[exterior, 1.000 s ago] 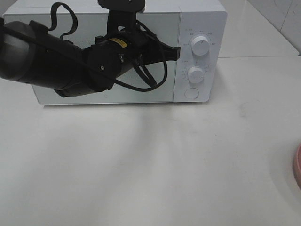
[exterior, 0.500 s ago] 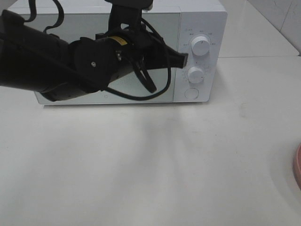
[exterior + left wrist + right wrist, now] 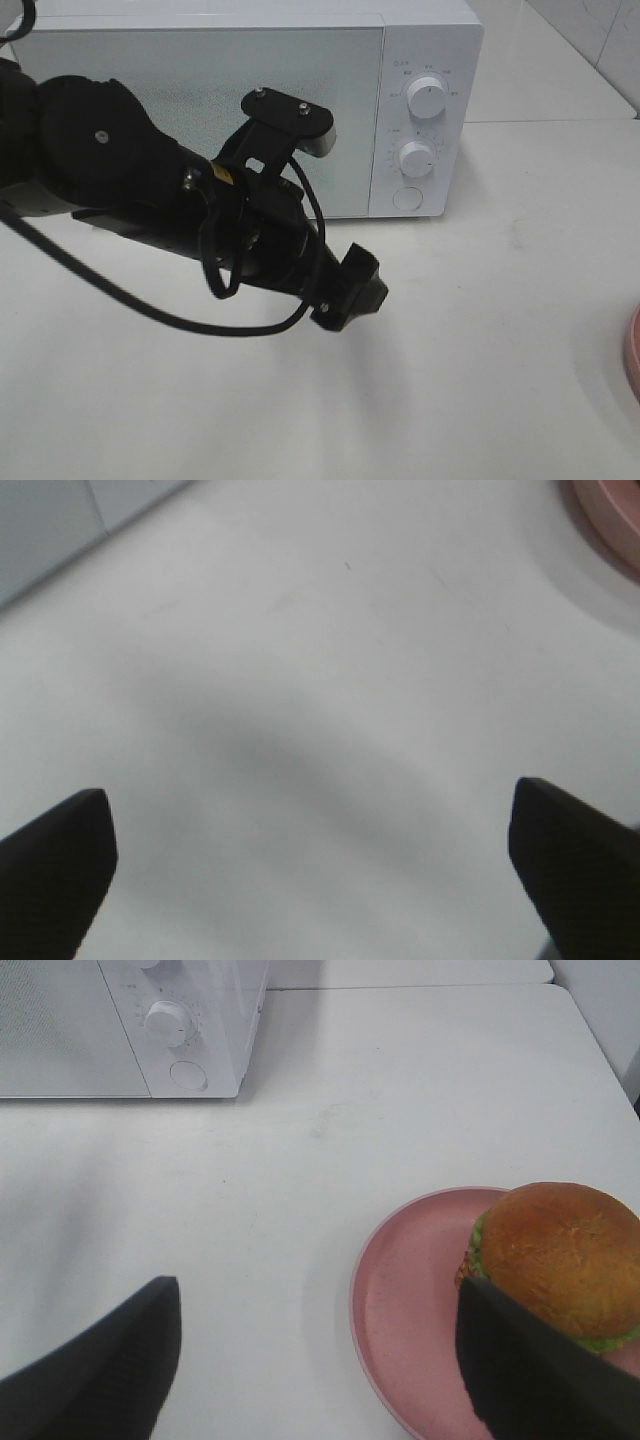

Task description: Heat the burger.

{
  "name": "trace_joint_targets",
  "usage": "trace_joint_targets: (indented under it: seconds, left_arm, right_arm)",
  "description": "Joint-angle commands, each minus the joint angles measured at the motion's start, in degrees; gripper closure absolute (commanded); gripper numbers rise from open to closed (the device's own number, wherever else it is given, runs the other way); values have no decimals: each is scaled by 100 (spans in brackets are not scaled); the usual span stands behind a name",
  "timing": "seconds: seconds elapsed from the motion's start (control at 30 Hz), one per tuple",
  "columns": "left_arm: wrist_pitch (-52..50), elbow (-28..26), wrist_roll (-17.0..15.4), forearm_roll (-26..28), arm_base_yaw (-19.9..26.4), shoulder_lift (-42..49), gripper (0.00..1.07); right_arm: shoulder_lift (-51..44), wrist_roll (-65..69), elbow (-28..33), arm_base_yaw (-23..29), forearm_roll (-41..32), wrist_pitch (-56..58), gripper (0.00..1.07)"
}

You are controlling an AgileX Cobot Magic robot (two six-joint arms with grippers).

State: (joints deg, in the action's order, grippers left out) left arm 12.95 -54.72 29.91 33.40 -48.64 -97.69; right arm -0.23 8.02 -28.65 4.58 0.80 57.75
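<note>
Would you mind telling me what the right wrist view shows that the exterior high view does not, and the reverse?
Only the right wrist view shows the burger, sitting on the pink plate, with the right gripper open near it. Only the exterior high view shows the left gripper above the table in front of the microwave's closed door. Both show the white microwave, its knobs and the plate's edge.
</note>
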Motion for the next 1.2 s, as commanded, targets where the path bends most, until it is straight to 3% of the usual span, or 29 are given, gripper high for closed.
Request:
trace_joint_targets:
  seconds: [0.03, 0.07, 0.2, 0.23, 0.37, 0.4, 0.47, 0.5, 0.53, 0.57, 0.63, 0.7, 0.73, 0.77, 0.83, 0.87, 1.07, 1.2]
  left_arm:
    - [642, 11, 11, -332, 0, 223, 6]
    - [1134, 11, -103, -619, 46, 395, 6]
    - [1799, 11, -430, -848, 264, 636, 6]
    - [2286, 11, -733, -1008, 561, 825, 6]
    - [2956, 11, -968, -1226, 1060, 1112, 6]
    - [3398, 11, -1037, -1329, 1513, 1329, 6]
    - [3552, 11, -1043, -1352, 1707, 1421, 6]
    - [3919, 11, -1043, -1387, 2229, 1633, 6]
    - [3919, 11, -1043, -1387, 2229, 1633, 6]
    - [4234, 11, -1043, -1381, 2802, 1868, 6]
    - [4337, 11, -1043, -1398, 3037, 1994, 6]
    - [4635, 11, -1318, -1415, 3759, 2366, 6]
    - [4635, 11, -1318, -1415, 3759, 2366, 6]
    - [4945, 11, -1576, -1513, 4206, 2607, 6]
    - [5094, 11, -1673, -1604, 4406, 2739, 6]
    - [5260, 11, -1908, -1770, 4687, 2997, 6]
    - [5466, 11, -2504, -2424, 4905, 3982, 6]
    - [5558, 11, -2624, -2641, 4905, 4721, 6]
  right_arm:
    - [-155, -74, 11, -23, -17, -74, 32]
    - [-155, -74, 11, -23, -17, -74, 32]
    - [-155, -74, 11, -23, -17, -74, 32]
    - [-155, -74, 11, -23, -17, -74, 32]
    - [-155, -74, 11, -23, -17, -74, 32]
    - [-155, -74, 11, -23, -17, -74, 32]
    - [-155, -74, 11, -23, -17, -74, 32]
    - [-155, -74, 11, -23, -17, -74, 32]
    - [-155, -74, 11, -23, -17, -74, 32]
    - [-155, -74, 11, -23, -17, -74, 32]
    - [-155, -74, 11, -23, -17, -74, 32]
    - [-155, -74, 11, -23, -17, -74, 32]
    - [-155, -74, 11, -23, -17, -74, 32]
    - [-155, -74, 11, -23, -17, -74, 32]
    - [-155, -74, 11, -23, -17, -74, 32]
    - [-155, -74, 11, -23, -17, -74, 32]
    - [-155, -74, 11, -23, -17, -74, 32]
    - [-155, -74, 11, -23, -17, -74, 32]
